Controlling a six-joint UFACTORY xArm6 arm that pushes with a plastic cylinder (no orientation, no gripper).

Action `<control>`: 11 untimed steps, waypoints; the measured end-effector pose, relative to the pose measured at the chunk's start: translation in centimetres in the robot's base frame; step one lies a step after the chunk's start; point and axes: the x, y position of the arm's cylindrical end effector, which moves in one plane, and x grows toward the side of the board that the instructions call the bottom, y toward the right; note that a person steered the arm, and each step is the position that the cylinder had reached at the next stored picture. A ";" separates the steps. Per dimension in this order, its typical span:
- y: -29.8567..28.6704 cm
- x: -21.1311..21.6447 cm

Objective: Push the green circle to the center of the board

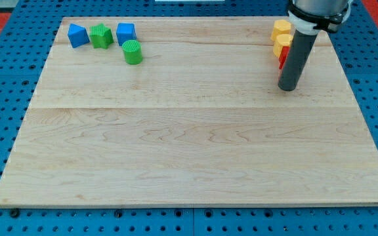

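1. The green circle (132, 52), a short green cylinder, sits near the view's top left of the wooden board (189, 151), far to the view's left of my tip (287, 87) and a little higher in the view. It lies well away from the board's middle.
2. My tip is the lower end of a straight dark rod with no claw on it, so there is nothing that could be open, closed or gripping. It rests on the board at the view's upper right and touches none of the left-hand blocks.
3. Just above the green circle, far left of my tip, three blocks stand in a row: a blue block (78, 35) of irregular shape, a green star-like block (101, 35), and a blue cube-like block (126, 32). The blue cube is the closest to the circle.
4. Right beside the rod, at its view's left, two yellow blocks (281, 36) are stacked in the view, with a red block (282, 61) just below them, partly hidden by the rod. Whether the rod touches them cannot be told.
5. The board lies on a blue perforated table (5, 98).
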 end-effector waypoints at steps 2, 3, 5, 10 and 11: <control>-16.4 -1.6; -27.2 -1.0; -35.5 -9.3; -19.3 -4.3; -20.9 -3.3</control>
